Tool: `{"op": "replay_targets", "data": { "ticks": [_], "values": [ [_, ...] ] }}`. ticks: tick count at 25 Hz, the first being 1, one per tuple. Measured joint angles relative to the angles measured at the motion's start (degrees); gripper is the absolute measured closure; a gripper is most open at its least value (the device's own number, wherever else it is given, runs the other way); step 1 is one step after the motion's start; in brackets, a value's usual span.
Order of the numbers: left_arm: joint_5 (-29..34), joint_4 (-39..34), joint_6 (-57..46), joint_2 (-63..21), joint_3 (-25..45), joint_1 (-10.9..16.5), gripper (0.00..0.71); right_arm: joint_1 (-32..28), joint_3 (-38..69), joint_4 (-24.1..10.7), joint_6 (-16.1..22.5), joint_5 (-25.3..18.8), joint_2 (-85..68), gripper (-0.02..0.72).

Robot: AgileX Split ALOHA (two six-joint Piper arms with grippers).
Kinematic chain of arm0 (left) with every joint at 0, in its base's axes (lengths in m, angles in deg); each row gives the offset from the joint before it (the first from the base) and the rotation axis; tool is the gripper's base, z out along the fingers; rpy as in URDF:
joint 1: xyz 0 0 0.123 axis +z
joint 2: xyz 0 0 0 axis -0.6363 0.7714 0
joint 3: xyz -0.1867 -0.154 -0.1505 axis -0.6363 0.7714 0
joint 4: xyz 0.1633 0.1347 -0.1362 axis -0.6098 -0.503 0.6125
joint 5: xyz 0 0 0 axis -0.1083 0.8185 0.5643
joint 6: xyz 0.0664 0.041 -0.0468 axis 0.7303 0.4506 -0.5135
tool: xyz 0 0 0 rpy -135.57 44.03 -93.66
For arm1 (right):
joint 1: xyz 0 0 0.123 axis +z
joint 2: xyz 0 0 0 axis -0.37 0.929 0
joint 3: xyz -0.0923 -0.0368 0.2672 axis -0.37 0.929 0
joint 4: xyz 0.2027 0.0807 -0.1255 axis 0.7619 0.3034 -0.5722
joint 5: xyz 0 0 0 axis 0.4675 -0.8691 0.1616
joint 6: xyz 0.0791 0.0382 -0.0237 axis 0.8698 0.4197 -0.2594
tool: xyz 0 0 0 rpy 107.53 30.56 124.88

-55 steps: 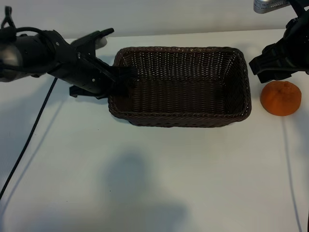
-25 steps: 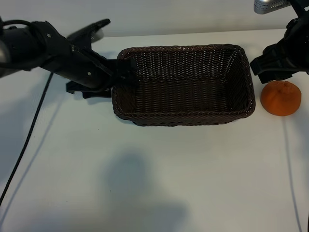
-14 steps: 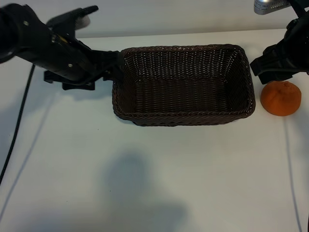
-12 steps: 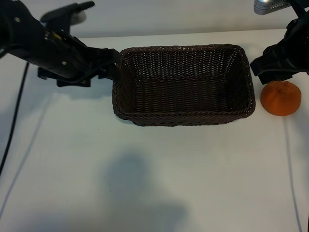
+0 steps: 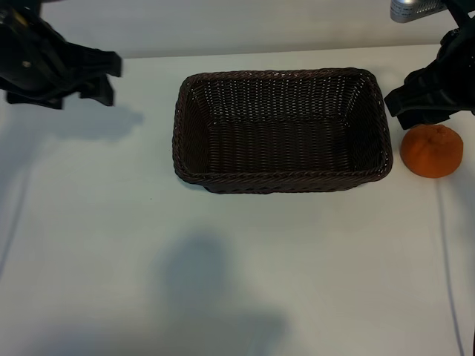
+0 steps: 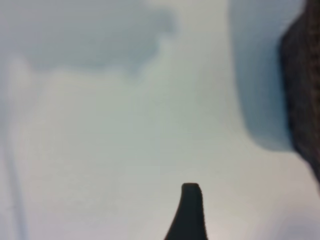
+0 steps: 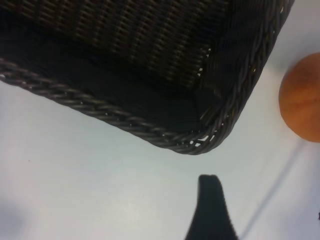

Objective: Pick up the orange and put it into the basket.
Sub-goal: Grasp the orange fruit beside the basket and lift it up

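Light: bright, even light is falling from above onto the white bench (image 5: pixel 245 267).
Shadows: soft grey patches are lying across the near bench.
Focus: the left wrist view is blurring; the basket (image 7: pixel 150 60) weave is showing soft.

We see the left claw (image 5: pixel 104 74) raised at the upper left of the frame, holding nothing, while the right claw (image 5: pixel 404 111) hangs at the upper right edge, tilted downward, its fingers parted and empty.

Both arms are matt black and blocky, the right gripper (image 5: pixel 424 104) below a silver-grey housing (image 5: pixel 415 9).
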Motion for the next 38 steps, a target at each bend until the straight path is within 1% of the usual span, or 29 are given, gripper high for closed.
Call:
{"op": "replay_targets", "data": {
  "ticks": [4,6,8,14,15,18,24,29,33,38],
  "values": [
    [2.7,-0.9,1.1,-0.9,-1.2,2.2,0.090,0.0,0.0,0.0,0.0,0.0,0.0,0.212],
    [4.1,-0.9,2.5,-1.6,-1.4,3.9,0.093,0.0,0.0,0.0,0.0,0.0,0.0,0.212],
    [5.3,-0.9,3.9,-2.8,-1.4,5.9,0.097,0.0,0.0,0.0,0.0,0.0,0.0,0.212],
    [8.2,-0.2,7.5,-9.6,-1.4,14.3,0.109,0.0,0.0,0.0,0.0,0.0,0.0,0.212],
    [8.2,-0.2,7.9,-10.9,-1.4,15.0,0.111,0.0,0.0,0.0,0.0,0.0,0.0,0.212],
    [8.5,-0.2,8.5,-14.5,-1.4,15.6,0.113,0.0,0.0,0.0,0.0,0.0,0.0,0.212],
    [11.3,-1.3,8.9,-22.2,-1.4,15.6,0.114,0.0,0.0,0.0,0.0,0.0,0.0,0.212],
    [11.6,-2.8,8.9,-30.9,-1.1,15.6,0.114,0.0,0.0,0.0,0.0,0.0,0.0,0.212],
    [11.6,-3.9,8.9,-39.3,2.4,15.6,0.114,0.0,0.0,0.0,0.0,0.0,0.0,0.213],
    [11.8,-3.9,8.6,-51.5,10.9,15.6,0.114,0.0,0.0,0.0,0.0,0.0,0.0,0.213]
  ]
}}
